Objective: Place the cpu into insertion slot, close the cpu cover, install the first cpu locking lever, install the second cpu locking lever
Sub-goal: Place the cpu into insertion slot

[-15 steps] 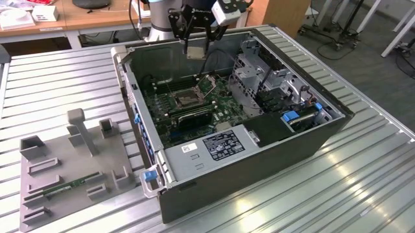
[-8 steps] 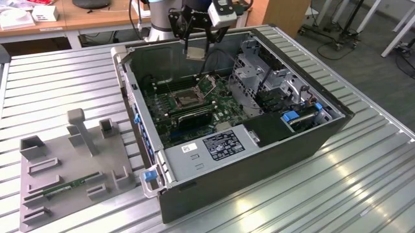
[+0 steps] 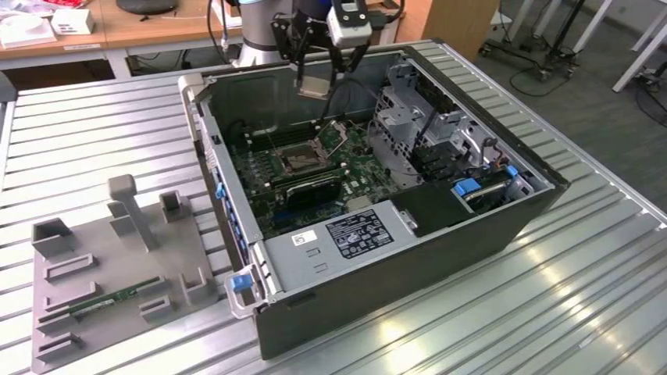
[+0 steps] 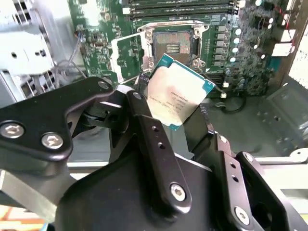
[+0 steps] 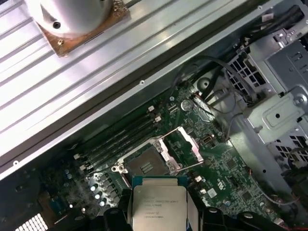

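The cpu (image 4: 179, 91) is hanging in the air above the open computer case (image 3: 417, 258), not yet seated. In both wrist views you are looking at its silvery-tan top and teal rim, and it is sitting tilted.

The gripper (image 4: 175, 113) is clamping it. The black fingers (image 4: 149, 130) are pressing on two opposite edges of the chip, so the pincer is closed on the cpu.

Beneath it, well apart, the insertion slot (image 4: 172, 48) is lying bare, its dark contact field showing inside a silvery rim. The cpu cover (image 4: 126, 53) is standing swung open, its cut-out frame lifted off to one side of the slot, so nothing is blocking the socket.

Around the slot you are seeing the green circuit board (image 4: 91, 19), with a row of long memory slots (image 4: 178, 7) running just beside the socket.

In the exterior view the case is lying on its side on a slatted metal table (image 3: 94, 133). A grey fixture tray (image 3: 62, 312) is resting toward the exterior view's left, carrying a green memory stick (image 3: 109, 301).
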Robot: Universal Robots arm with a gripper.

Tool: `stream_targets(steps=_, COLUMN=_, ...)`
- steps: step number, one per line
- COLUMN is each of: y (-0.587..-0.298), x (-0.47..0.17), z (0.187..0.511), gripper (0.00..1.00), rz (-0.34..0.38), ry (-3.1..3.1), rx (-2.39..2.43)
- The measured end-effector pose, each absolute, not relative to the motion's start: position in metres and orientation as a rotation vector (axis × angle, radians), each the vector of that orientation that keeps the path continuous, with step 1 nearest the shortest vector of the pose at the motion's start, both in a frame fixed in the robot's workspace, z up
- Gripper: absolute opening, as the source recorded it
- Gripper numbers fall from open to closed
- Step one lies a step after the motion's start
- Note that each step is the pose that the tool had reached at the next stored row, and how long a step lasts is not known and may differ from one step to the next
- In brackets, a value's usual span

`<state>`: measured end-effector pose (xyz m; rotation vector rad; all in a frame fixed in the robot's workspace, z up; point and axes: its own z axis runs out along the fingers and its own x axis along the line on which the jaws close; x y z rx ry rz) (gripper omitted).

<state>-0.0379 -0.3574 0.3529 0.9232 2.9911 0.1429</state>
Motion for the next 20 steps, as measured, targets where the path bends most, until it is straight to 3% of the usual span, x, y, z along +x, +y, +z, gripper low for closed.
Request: stream_targets(steps=20, y=-0.3574, x=-0.0379, z=0.3463, gripper=0.54, rz=0.137, ry=2.76, rx=1.442)
